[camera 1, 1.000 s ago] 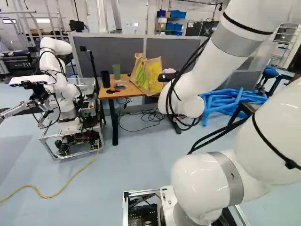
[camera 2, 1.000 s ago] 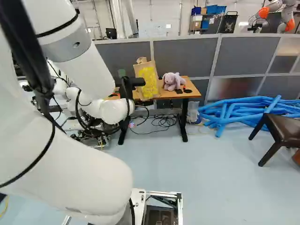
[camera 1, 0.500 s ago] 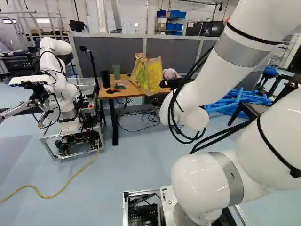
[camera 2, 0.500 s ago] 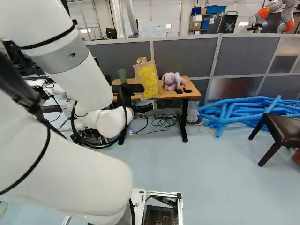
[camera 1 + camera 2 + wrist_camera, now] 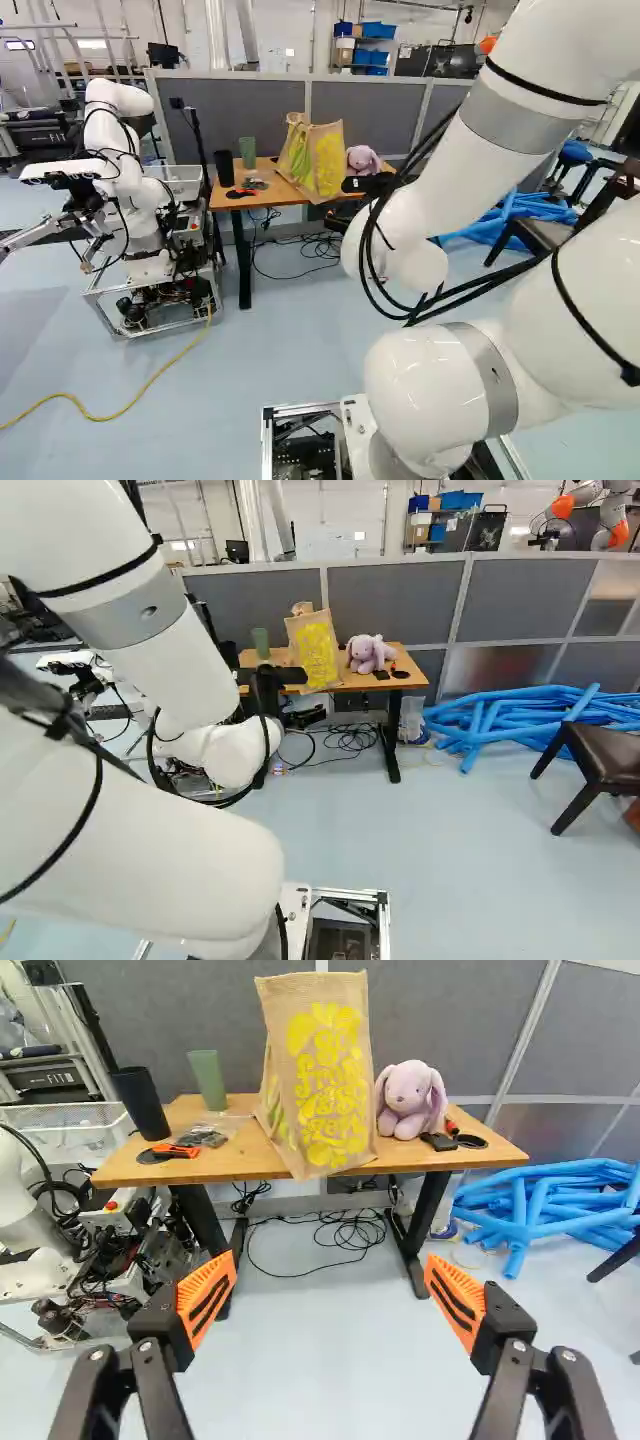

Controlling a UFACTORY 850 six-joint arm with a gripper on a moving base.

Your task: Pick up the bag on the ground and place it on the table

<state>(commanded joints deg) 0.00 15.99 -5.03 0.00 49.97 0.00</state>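
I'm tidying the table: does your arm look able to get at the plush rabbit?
Probably yes: the end effector is open, and nothing visible stands between it and the rabbit; the bag is only beside it.

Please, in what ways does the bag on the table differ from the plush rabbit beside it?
The bag is tan with yellow print, while the plush rabbit is pale purple. The bag stands tall; the plush rabbit is much lower. The bag has fairly flat sides, but the plush rabbit is rounded, with long hanging ears. Both are on the table.
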